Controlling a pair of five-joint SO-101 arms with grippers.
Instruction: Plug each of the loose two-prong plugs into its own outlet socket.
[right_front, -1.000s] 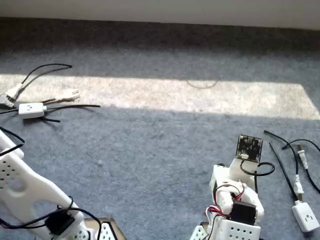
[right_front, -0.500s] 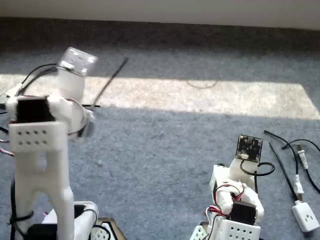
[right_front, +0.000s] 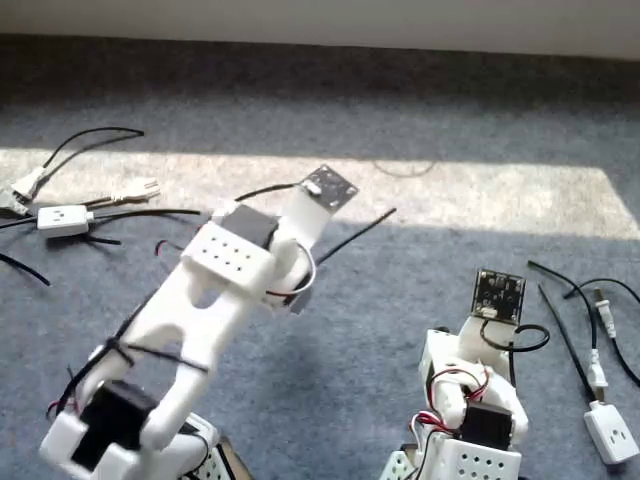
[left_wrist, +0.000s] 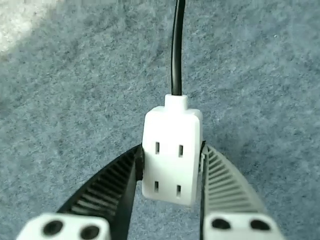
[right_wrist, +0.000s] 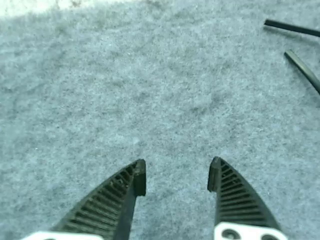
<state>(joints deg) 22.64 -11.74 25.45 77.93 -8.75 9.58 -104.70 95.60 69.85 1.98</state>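
Observation:
My left gripper (left_wrist: 171, 152) is shut on a white outlet socket block (left_wrist: 172, 165), with two pairs of slots facing the camera and its black cord (left_wrist: 176, 45) running away over the carpet. In the high view the left arm (right_front: 235, 260) stretches over the middle of the floor, the cord (right_front: 360, 230) sticking out past it. Another white socket (right_front: 62, 218) and a pale two-prong plug (right_front: 135, 188) lie at the far left. A third socket (right_front: 610, 430) and a plug (right_front: 598, 375) lie at the right edge. My right gripper (right_wrist: 176, 175) stands open above bare carpet.
The floor is grey carpet with a sunlit band (right_front: 480, 195) across the back. Thin black cords (right_wrist: 292, 27) lie ahead of the right gripper, and more cords (right_front: 560, 320) trail beside the right arm (right_front: 475, 400). A further pale plug (right_front: 25, 185) lies at the far left.
The left arm has swung from the lower left, up past the far-left sockets, to the middle of the floor, carrying its black cord. The right arm has not moved.

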